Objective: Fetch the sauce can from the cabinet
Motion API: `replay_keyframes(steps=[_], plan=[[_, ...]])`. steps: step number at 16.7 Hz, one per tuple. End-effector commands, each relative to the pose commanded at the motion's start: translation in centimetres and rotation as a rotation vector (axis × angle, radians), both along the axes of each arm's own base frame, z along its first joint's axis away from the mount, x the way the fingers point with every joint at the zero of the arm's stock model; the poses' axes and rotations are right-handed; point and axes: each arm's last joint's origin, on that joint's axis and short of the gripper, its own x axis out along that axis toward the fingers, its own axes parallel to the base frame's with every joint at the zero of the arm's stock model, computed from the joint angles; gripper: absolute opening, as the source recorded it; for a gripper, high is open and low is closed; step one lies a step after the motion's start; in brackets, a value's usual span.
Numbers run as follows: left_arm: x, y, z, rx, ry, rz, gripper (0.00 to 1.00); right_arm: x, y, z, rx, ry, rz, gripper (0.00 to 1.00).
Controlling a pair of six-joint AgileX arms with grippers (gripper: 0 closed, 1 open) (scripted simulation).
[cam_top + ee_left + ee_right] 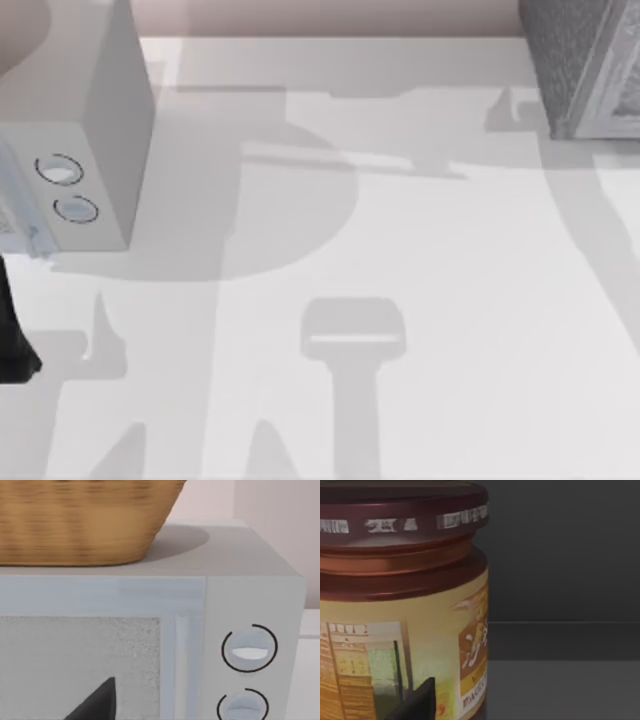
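The sauce can (pixel 405 610) stands upright and very close in the right wrist view, with a dark maroon lid and an amber labelled body. Around it are the dark walls and floor of the cabinet (pixel 560 555). A dark tip of my right gripper (pixel 417 702) shows low in front of the can's label. In the top view the cabinet (pixel 575 70) is the dark speckled box at the back right. My left gripper (pixel 95 705) is parked facing the front of the pale grey box, at the table's left.
A pale grey box with two round dials (pixel 90 150) stands at the back left, and a woven basket (pixel 85 520) sits on top of it. A dark part of my left arm (pixel 12 340) shows at the left edge. Arm shadows cross the white table (pixel 450 300).
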Motion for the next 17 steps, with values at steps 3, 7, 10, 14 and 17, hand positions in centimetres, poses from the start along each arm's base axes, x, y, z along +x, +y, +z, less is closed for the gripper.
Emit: replay_keyframes(steps=[3,7,10,14,17], plan=[[0.0,0.0,0.0,0.0,0.0,0.0,1.0,0.6,2.0,0.0,-0.001,-0.004,-0.002,1.0],[0.0,0.0,0.0,0.0,0.0,0.0,1.0,1.2,5.5,-0.3,-0.001,-0.004,-0.007,1.0],[0.0,0.0,0.0,0.0,0.0,0.0,1.0,1.3,6.7,-0.5,0.0,-0.004,-0.008,1.0],[0.0,0.0,0.0,0.0,0.0,0.0,1.0,1.3,6.6,-0.5,-0.001,-0.002,-0.009,1.0],[0.0,0.0,0.0,0.0,0.0,0.0,1.0,3.3,6.8,-0.3,0.0,-0.004,-0.008,1.0]])
